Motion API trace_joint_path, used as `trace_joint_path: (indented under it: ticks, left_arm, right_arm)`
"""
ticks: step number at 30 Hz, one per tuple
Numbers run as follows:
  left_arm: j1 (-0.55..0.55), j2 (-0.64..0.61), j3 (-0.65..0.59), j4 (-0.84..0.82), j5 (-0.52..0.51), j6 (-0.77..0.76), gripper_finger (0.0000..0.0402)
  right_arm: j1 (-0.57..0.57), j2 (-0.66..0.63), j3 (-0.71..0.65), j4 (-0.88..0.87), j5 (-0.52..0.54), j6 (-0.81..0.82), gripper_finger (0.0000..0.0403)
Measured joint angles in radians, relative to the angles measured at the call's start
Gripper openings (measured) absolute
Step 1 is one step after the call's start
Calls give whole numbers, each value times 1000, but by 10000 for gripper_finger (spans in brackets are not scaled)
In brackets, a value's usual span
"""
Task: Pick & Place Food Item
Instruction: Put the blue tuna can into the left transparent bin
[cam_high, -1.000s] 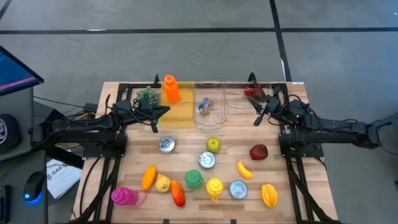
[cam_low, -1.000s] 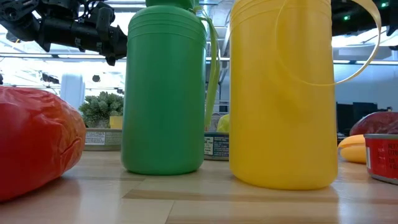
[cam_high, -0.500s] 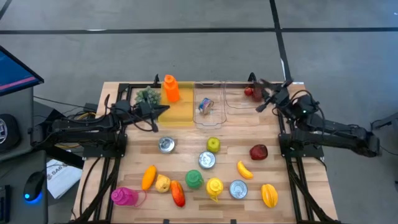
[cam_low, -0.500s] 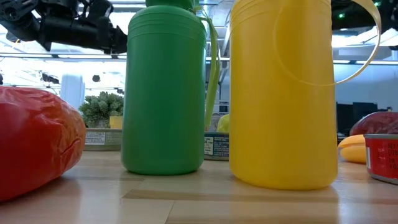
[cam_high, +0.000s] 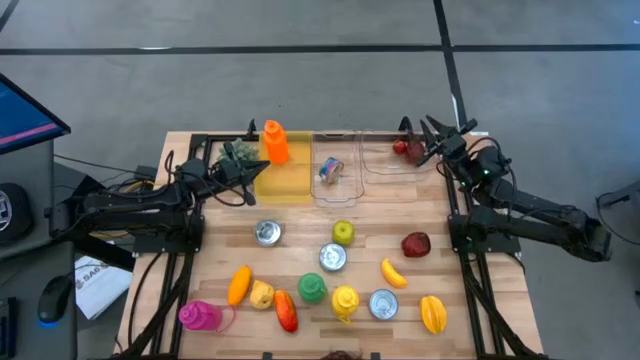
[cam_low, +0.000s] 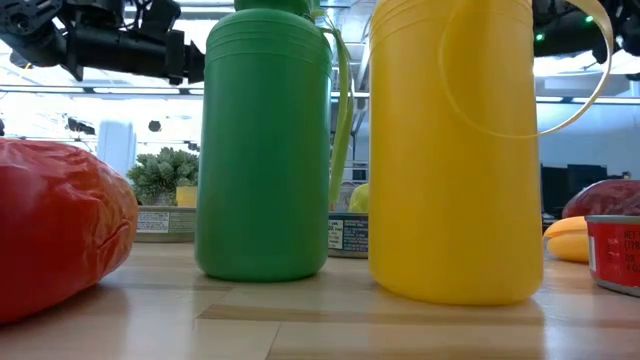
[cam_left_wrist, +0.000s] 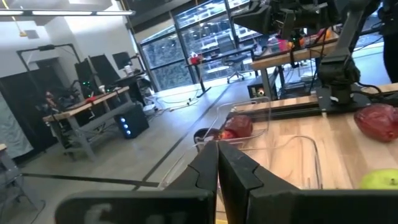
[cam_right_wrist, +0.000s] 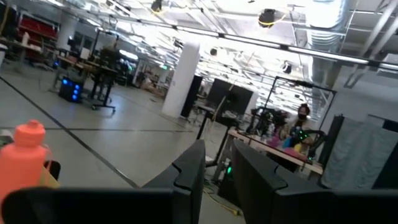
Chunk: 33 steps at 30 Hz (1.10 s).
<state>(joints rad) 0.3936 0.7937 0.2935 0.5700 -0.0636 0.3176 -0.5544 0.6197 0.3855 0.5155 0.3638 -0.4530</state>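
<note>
Loose food lies on the near half of the wooden table: a dark red fruit (cam_high: 415, 243), a banana (cam_high: 392, 272), a green apple (cam_high: 343, 233) and several cans. My right gripper (cam_high: 441, 132) is open and raised over the table's far right corner. It is beside a clear bin (cam_high: 395, 165) with a red fruit (cam_high: 401, 148) lying in it. My left gripper (cam_high: 258, 171) is shut and hovers level at the left edge of the yellow bin (cam_high: 287, 175). That bin holds an orange bottle (cam_high: 275, 142). Neither gripper carries anything.
A middle clear bin holds a can (cam_high: 330, 170), and a green leafy piece (cam_high: 237, 154) sits left of the yellow bin. Near the front edge stand a green jug (cam_low: 265, 140) and a yellow jug (cam_low: 455, 150), with a red pepper (cam_low: 60, 225), a carrot (cam_high: 238, 285) and a pink bottle (cam_high: 198, 316).
My right gripper has risen from over the near edge of the right clear bin. It has swung toward the table's far right corner and turned a little, and it stays open. My left gripper has lifted slightly and levelled out.
</note>
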Motion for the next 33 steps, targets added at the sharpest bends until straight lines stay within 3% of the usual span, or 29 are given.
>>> trace_joint_path:
  ticks: [11,33]
  left_arm:
    - [34,0,0,-1,0,0,1]
    - [34,0,0,-4,0,-5,1]
  right_arm:
    - [-49,106,0,77,0,-3,75]
    - [-76,116,0,138,0,0,75]
